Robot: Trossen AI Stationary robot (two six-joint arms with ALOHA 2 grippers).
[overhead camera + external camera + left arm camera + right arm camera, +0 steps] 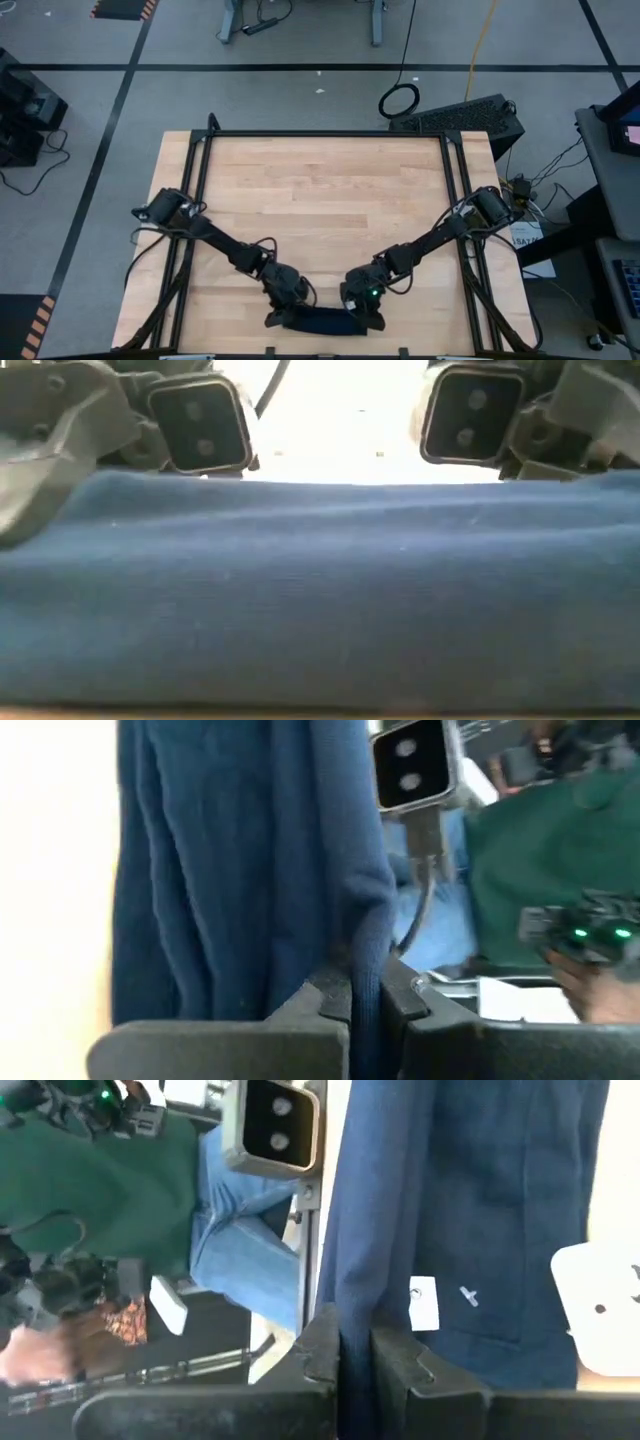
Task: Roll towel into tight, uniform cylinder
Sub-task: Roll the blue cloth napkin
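The dark navy blue soft cloth towel (pixel 320 320) lies as a narrow, thick band along the near edge of the pale wooden bench (pixel 320 200), so by my judgement the rolling is well along. The left gripper (pixel 283 312) clenches one end and the right gripper (pixel 366 314) clenches the other, a fold pinched between each pair of fingers. A small white tag (pixel 423 1303) shows, and whether the cylinder is tight and even cannot be told.

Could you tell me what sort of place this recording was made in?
Probably a robotics lab or workshop: a wooden table in a black frame stands on a grey floor marked with black tape, cables trail around it, and a person in jeans sits nearby.
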